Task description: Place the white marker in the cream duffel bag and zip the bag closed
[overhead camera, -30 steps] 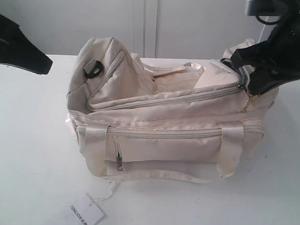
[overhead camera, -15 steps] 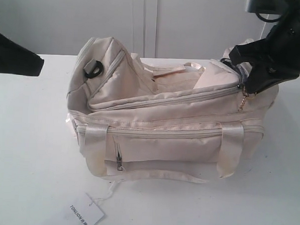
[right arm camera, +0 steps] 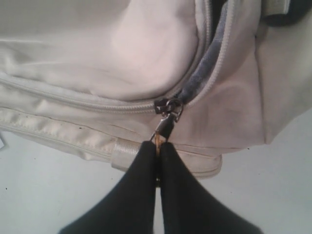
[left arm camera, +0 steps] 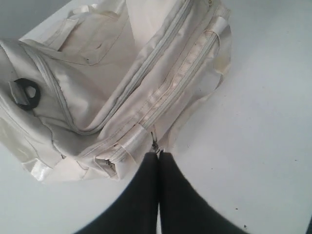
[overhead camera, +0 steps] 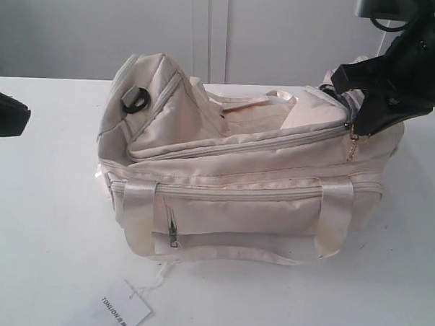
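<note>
Left pincer [left arm camera: 158, 154] pressed together, drawn back leftward, right pincer [right arm camera: 158, 146] still pinching zipper pull [right arm camera: 166, 126]

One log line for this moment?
right pincer: shut on gold zipper pull | left pincer: shut, empty | cream duffel bag: zip partly open | white marker: unseen

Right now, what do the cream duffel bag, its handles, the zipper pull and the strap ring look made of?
The cream duffel bag: soft woven fabric, probably nylon or polyester, faint sheen, creases and sags. The handles: satin-like ribbon, glossier highlights. The zipper pull: apparently gold-toned metal, bright glints. The strap ring: black, plastic or coated metal; cannot tell.
</note>
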Robot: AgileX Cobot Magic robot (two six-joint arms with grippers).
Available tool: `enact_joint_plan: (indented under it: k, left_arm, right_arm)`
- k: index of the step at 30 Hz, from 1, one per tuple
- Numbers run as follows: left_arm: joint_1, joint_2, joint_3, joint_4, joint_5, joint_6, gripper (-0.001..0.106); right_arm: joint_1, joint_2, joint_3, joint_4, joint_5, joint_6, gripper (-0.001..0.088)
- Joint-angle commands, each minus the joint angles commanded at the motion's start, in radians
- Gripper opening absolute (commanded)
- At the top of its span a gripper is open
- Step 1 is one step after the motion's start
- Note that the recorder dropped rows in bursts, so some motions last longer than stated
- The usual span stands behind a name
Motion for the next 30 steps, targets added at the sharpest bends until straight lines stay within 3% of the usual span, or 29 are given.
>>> enact_joint_plan:
  k: [5, 13, 19, 30]
  left_arm:
    - [-0.102, 0.000, 0.023, 0.123, -0.066, -0.042, 0.000]
    - [-0.183, 0.040, 0.092, 0.225, -0.169, -0.033, 0.000]
    - [-0.313, 0.086, 0.092, 0.386, -0.223, -0.033, 0.000]
    - [-0.517, 0.283, 0.092, 0.390, -0.469, -0.041, 0.000]
  right_arm:
    - [0.000, 0.000, 0.000, 0.000, -0.004, 0.002, 0.0000]
    - [0.000, 0.000, 0.000, 0.000, -0.006, 0.002, 0.0000]
    - [0.000, 0.000, 0.000, 0.000, -0.011, 0.002, 0.0000]
    - [0.000, 0.000, 0.000, 0.000, -0.012, 0.002, 0.0000]
